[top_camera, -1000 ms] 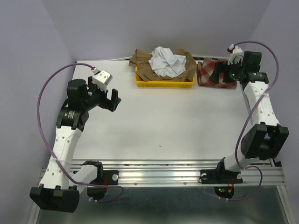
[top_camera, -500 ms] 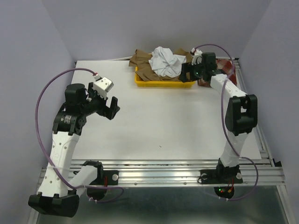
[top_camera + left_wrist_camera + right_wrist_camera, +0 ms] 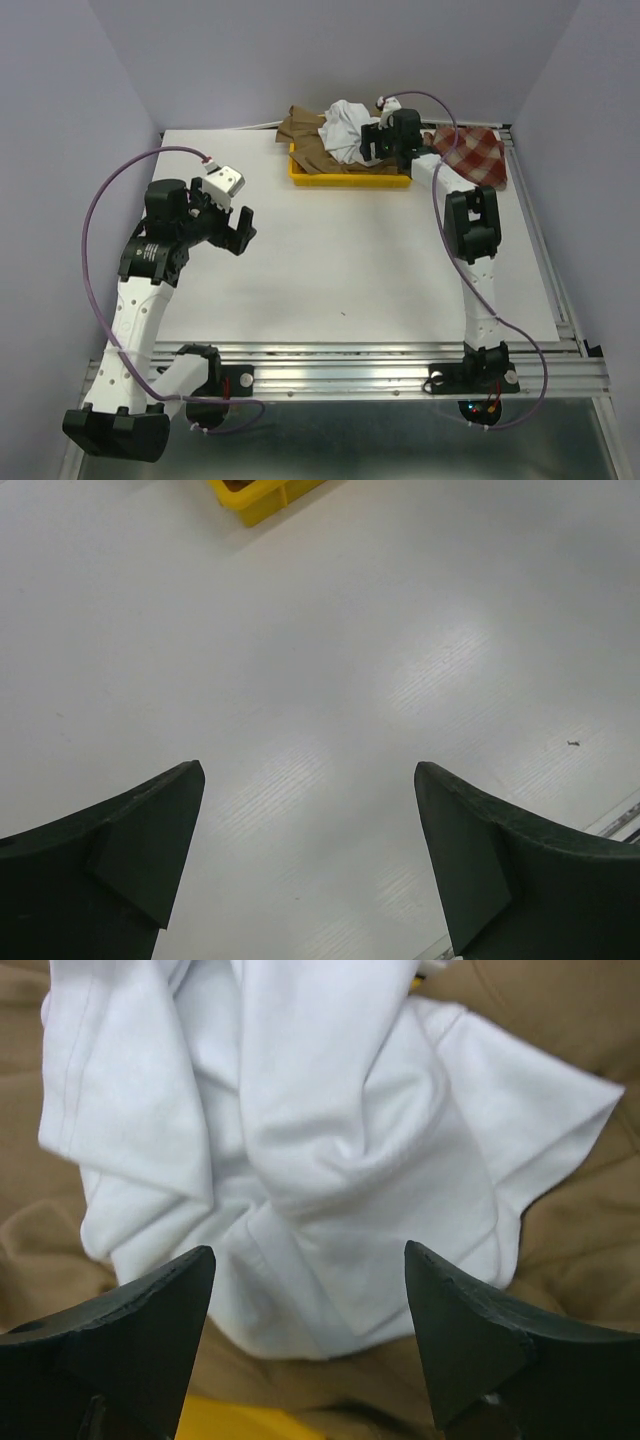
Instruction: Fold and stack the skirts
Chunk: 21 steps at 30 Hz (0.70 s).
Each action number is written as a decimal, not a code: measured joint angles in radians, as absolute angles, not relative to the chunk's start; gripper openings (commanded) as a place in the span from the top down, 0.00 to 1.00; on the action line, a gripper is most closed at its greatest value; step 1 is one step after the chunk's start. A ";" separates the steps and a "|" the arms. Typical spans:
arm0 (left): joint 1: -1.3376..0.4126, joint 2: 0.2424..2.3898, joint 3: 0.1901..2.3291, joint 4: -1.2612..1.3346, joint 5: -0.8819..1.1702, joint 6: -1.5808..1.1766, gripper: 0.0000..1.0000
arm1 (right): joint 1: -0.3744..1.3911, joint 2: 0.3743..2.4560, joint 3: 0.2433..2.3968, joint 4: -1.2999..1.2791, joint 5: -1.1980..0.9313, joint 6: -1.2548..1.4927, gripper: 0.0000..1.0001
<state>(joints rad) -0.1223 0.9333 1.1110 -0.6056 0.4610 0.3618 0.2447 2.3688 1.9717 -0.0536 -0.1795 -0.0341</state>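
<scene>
Right wrist: right pincer (image 3: 308,1250) released, hovering over white skirt (image 3: 300,1110) atop tan skirt (image 3: 560,1020); left pincer (image 3: 308,767) released over table (image 3: 320,630).

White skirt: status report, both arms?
Left jaws open, empty, above table. Right jaws open over white skirt, atop tan skirt in yellow tray. Checked skirt beside tray. Nothing blocking.

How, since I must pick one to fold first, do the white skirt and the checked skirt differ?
The white skirt is plain; the checked skirt is red-and-beige. The white skirt sits bunched on the tan skirt in the yellow tray; the checked skirt lies on the table, right of it. The right gripper hangs over the white skirt, jaws apart, not the checked skirt. Both are unfolded cloth.
</scene>
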 measured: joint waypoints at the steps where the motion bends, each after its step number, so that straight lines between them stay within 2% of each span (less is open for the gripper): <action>1: -0.122 0.933 1.100 -0.595 0.462 0.360 0.01 | 0.250 2.392 2.008 -0.039 -0.160 -0.041 0.19; 6: -0.122 0.934 1.012 -0.541 0.463 0.336 0.01 | 0.257 2.460 2.101 -0.011 -0.111 -0.072 0.19; 9: -0.122 0.935 0.992 -0.537 0.462 0.326 0.01 | 0.257 2.496 2.143 -0.006 -0.100 -0.089 0.25; 10: -0.122 0.937 0.992 -0.535 0.462 0.324 0.01 | 0.257 2.514 2.164 -0.004 -0.092 -0.094 0.31; 11: -0.122 0.939 0.992 -0.529 0.461 0.323 0.01 | 0.257 2.534 2.184 0.001 -0.083 -0.101 0.44; 13: -0.122 0.943 0.992 -0.518 0.459 0.319 0.01 | 0.257 2.561 2.202 0.009 -0.067 -0.110 0.60; 14: -0.122 0.945 0.992 -0.516 0.459 0.319 0.01 | 0.257 2.569 2.204 0.011 -0.060 -0.117 0.74; 16: -0.122 0.947 0.992 -0.513 0.459 0.316 0.01 | 0.257 2.575 2.204 0.007 -0.051 -0.112 0.90; 18: -0.122 0.947 0.992 -0.511 0.459 0.315 0.01 | 0.257 2.572 2.204 0.007 -0.053 -0.106 0.99; 21: -0.122 0.943 0.992 -0.503 0.458 0.315 0.01 | 0.262 2.543 2.189 -0.009 -0.068 -0.104 0.99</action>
<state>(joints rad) -0.1223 0.9428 0.9920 -0.5026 0.4580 0.3149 0.2623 2.5431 2.1891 -0.0086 -0.0681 -0.1043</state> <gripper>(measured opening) 0.986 0.054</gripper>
